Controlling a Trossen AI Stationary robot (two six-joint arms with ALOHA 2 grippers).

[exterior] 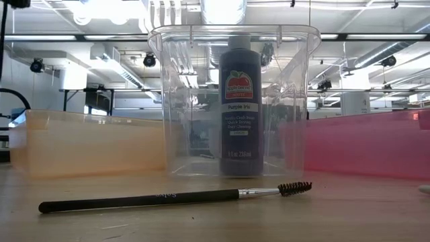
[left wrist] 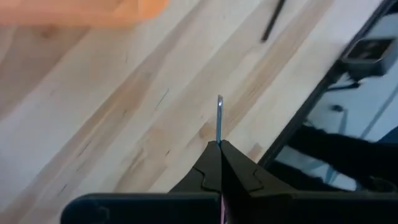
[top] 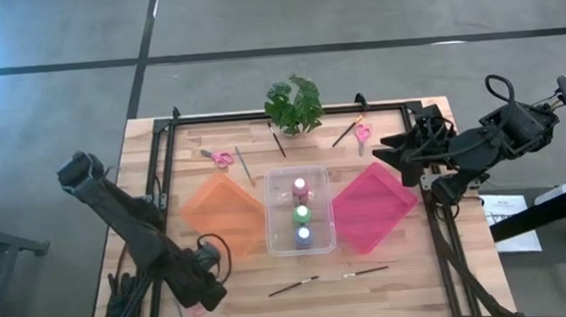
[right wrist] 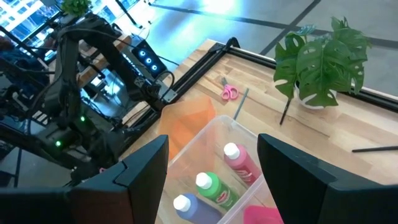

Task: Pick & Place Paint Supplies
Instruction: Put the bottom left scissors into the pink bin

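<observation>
A clear bin (top: 281, 241) at mid-table holds a pink (top: 300, 188), a green (top: 302, 215) and a blue paint bottle (top: 303, 238), all upright. My left gripper (top: 211, 295) hangs over the table's near left corner, shut on pink-handled scissors. My right gripper (top: 388, 156) hovers open, high above the far right of the table, with nothing between its fingers (right wrist: 143, 171). Two brushes (top: 294, 287) (top: 366, 271) lie flat in front of the bin. More brushes (top: 246, 166) and two pink-handled scissors (top: 221, 159) (top: 361, 133) lie near the far edge. My left gripper pinches the scissors between its two shut fingers. A short end of the scissors (left wrist: 219, 124) sticks out past the fingertips, in line with them. The fingers slant steeply down toward the tabletop, and the scissors' end is clear of the wood.
An orange bin stands left of the clear bin and a pink one (top: 374, 207) right of it. A leafy plant (top: 294, 103) stands at the far edge. A black frame (top: 163, 157) runs around the tabletop. Bare wood lies under my left gripper.
</observation>
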